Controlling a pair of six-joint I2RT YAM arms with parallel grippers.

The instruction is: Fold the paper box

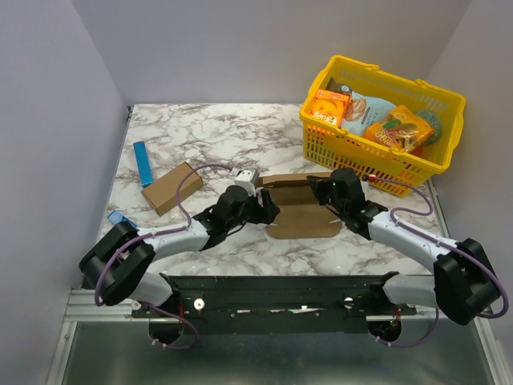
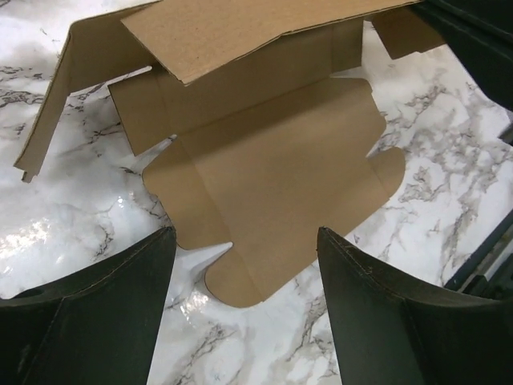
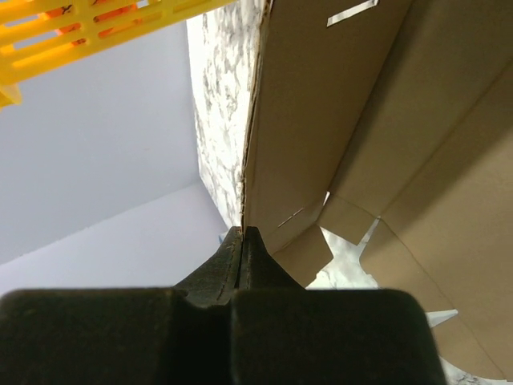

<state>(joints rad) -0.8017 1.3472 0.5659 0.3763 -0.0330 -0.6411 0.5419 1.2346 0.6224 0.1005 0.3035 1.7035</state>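
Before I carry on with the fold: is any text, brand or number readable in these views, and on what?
No text is readable in any view.
paper box: plain brown, no print.
orange box, light blue bag and orange packet in the yellow basket: printed, but too small and blurred to read.
blue strip and small brown carton: no lettering visible.
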